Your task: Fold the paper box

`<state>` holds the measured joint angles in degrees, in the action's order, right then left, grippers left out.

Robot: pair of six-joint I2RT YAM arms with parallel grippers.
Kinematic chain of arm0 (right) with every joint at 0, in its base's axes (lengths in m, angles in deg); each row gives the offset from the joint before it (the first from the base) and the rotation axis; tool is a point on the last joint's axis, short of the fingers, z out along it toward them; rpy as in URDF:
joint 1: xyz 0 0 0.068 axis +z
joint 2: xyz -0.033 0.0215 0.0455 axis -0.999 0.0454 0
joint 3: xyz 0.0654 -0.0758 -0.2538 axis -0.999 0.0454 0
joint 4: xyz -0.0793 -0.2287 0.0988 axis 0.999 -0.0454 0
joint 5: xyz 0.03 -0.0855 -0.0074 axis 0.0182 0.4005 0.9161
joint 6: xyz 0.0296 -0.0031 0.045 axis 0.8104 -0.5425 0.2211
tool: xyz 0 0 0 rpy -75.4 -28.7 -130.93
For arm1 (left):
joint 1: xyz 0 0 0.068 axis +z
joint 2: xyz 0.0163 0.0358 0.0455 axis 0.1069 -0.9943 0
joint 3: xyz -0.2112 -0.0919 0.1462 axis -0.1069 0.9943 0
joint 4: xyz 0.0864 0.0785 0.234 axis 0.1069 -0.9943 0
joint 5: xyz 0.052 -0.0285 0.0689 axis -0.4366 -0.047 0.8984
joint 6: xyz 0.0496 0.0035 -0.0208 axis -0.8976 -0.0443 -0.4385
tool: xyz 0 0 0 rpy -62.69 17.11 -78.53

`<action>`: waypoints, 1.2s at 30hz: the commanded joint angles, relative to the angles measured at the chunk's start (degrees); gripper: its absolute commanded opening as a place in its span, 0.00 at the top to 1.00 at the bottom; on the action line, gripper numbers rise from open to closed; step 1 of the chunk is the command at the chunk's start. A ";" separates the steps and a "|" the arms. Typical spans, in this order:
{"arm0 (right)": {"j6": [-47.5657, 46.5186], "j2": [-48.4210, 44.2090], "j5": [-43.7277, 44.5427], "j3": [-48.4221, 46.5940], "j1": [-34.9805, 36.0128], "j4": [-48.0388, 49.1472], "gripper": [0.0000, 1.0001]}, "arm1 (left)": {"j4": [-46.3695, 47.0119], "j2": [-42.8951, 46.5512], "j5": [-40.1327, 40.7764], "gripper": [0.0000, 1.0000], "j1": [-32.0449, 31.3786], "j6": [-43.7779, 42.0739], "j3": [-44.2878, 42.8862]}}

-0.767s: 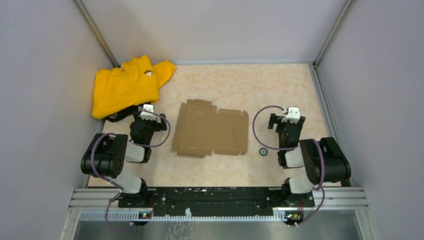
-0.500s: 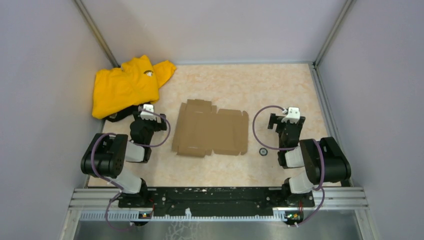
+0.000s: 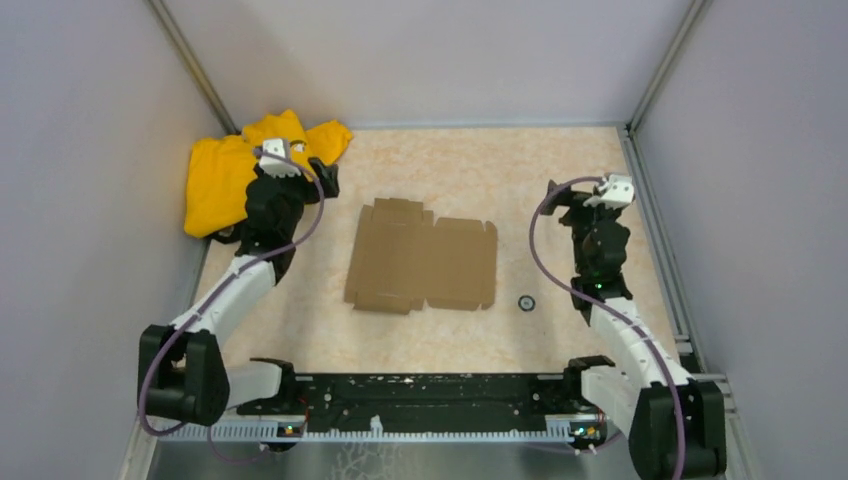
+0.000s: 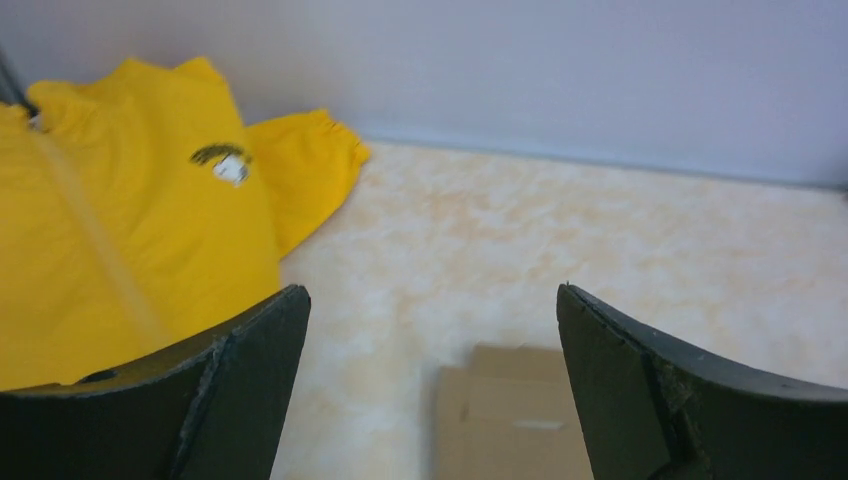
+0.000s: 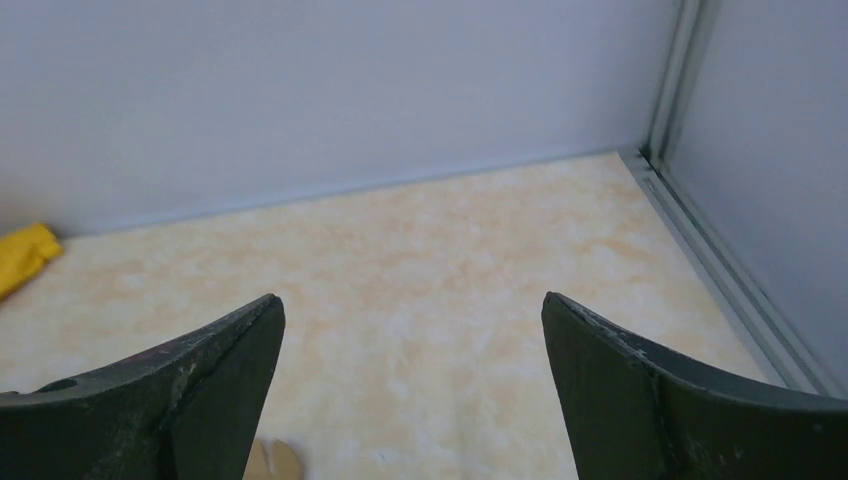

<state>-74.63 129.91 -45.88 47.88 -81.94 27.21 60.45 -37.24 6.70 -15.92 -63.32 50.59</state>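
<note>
Step in hand: the approach, no fold made yet. The paper box is lying flat mid counter, btwn the arms, untouched. The left gripper is hovering by the yellow garment, jaws wide apart and empty. The right gripper is hovering well right of the box, jaws likewise apart. Next, prob.: both are needing to drop to the side flaps & lift them.

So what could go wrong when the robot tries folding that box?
The box lies flat on the table, so a tool might slide it instead of lifting a flap. The left tool hangs close to the yellow shirt and could snag it. The small black ring near the box's right edge could get knocked away.
</note>
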 commanded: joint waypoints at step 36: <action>-12.41 61.37 -26.76 -78.29 21.17 -58.81 0.66 | -44.01 3.72 8.52 0.23 -10.75 30.14 -8.01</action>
<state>-85.56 190.78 -71.74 -27.78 -60.22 -35.50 16.67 -33.70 16.06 -26.98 -34.63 40.45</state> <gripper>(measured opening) 0.608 0.842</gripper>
